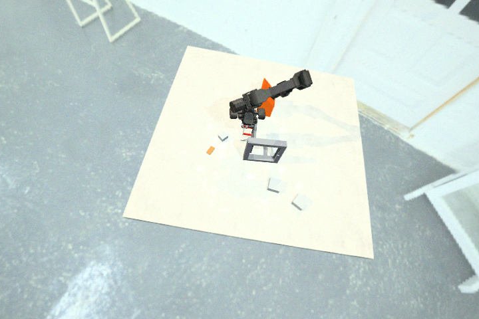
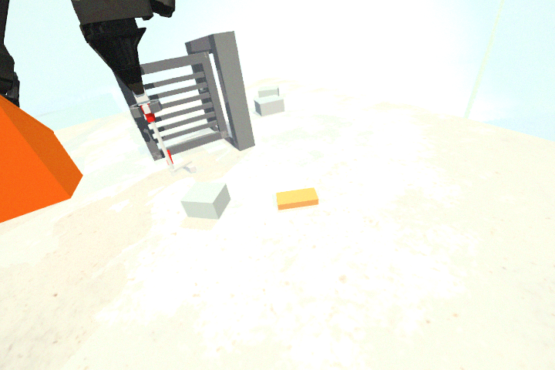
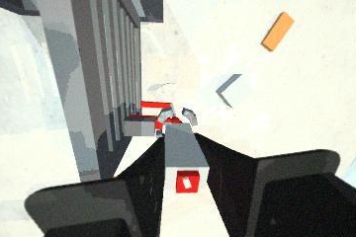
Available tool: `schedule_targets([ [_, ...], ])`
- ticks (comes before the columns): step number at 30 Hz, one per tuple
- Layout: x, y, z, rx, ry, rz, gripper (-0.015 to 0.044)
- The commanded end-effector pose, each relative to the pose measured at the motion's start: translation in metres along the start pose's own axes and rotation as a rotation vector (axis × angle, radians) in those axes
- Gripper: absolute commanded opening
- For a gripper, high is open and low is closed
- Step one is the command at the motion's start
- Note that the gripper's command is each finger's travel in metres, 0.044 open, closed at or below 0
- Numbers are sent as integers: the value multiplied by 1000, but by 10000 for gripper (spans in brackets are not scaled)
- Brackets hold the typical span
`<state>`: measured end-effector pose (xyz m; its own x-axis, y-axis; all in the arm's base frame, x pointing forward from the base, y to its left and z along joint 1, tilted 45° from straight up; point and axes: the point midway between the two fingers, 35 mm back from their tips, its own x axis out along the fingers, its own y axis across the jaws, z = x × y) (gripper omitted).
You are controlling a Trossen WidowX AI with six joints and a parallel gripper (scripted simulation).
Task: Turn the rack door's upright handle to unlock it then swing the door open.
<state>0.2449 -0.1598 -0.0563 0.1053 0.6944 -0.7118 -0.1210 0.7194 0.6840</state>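
fingers: closed on the upright handle, one finger at each side, near its top end.
handle: it stands before the free edge of the barred door, above the counter.
feel: the bar looks stiff and light, maybe a little slippery; firm squeeze on its flat sides is right.
door: swung out from the frame; whether past 80 degrees, i cannot tell.
care: pull should follow the hinge arc, or the handle may twist.
grey block: near the handle's foot, not touched.

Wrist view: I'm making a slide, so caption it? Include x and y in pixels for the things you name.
Gripper (image 3: 178, 139) clamped on the handle (image 3: 178, 145) beside the barred rack door (image 3: 103, 74).
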Motion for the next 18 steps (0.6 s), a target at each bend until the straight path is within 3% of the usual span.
schedule_targets([
  [1, 0, -7, 2, -66, 1, 0, 14],
  [15, 0, -8, 2, -69, 1, 0, 14],
  [18, 0, -8, 2, -69, 1, 0, 93],
])
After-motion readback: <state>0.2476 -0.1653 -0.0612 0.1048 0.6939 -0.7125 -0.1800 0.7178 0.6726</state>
